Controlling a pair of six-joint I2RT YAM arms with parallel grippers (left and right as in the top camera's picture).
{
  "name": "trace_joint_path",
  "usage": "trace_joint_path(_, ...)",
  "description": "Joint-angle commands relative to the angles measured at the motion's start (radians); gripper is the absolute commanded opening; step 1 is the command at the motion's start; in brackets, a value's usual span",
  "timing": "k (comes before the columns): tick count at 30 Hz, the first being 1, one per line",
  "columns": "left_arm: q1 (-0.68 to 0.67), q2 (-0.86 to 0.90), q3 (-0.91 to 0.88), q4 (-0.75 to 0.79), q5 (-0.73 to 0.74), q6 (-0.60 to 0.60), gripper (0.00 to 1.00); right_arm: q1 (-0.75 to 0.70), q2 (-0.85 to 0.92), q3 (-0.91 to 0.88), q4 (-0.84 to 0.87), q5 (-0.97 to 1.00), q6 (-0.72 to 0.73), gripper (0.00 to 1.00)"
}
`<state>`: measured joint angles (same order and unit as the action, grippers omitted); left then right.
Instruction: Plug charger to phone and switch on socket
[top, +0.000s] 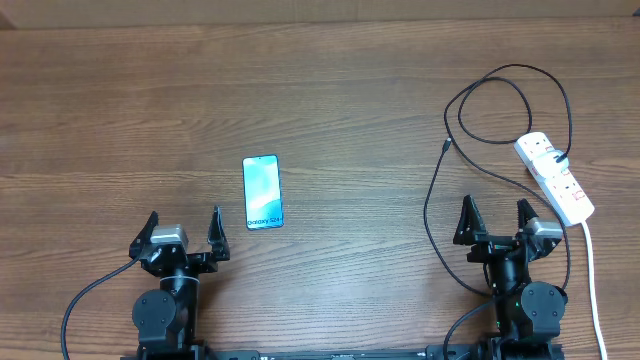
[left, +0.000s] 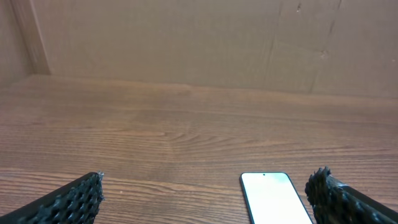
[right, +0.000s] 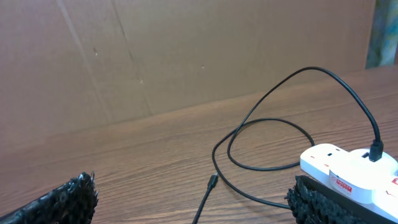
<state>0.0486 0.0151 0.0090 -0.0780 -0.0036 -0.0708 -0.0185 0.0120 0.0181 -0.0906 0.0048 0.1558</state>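
Barely begun: slim blue-and-white lit smartphone (top: 262, 192) lying flat on the brown wooden table (top: 350, 100) just ahead of the left gripper (top: 184, 215), nothing in its port, well apart from the small connector (top: 444, 148) on the long thin black charger cable (right: 273, 93). Seemingly plugged already at the far end into the white elongated power strip (top: 555, 178) near the right gripper (top: 494, 203), red-marked switch position too small to read. Both grippers spread wide and holding nothing, leaving connector pickup, insertion into the phone and probably the switch press.

The phone (top: 262, 192) screen bears small "Galaxy" lettering; the red label on the socket (right: 346, 167) is unreadable.
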Motion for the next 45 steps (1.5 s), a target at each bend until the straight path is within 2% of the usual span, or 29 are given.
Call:
trace_joint_path(1, 0.01, -0.01, -0.004, 0.0, 0.011, 0.016, 1.0, -0.002, -0.009, -0.01, 0.006, 0.002, -0.008, 1.0)
trace_joint_path(30, 0.01, -0.01, -0.004, 0.009, -0.016, 0.06, 1.0, -0.002, -0.009, -0.01, 0.006, 0.002, -0.008, 1.0)
trace_joint_path(35, 0.01, -0.01, -0.001, 0.003, 0.056, -0.013, 1.0, -0.002, -0.009, -0.01, 0.006, 0.002, -0.008, 1.0)
trace_joint_path(39, 0.01, -0.01, 0.018, -0.037, 0.108, -0.023, 1.0, -0.002, -0.009, -0.01, 0.006, 0.002, -0.008, 1.0)
trace_joint_path(45, 0.01, -0.01, 0.071, -0.107, 0.109, -0.023, 1.0, -0.002, -0.009, -0.01, 0.006, 0.002, -0.008, 1.0)
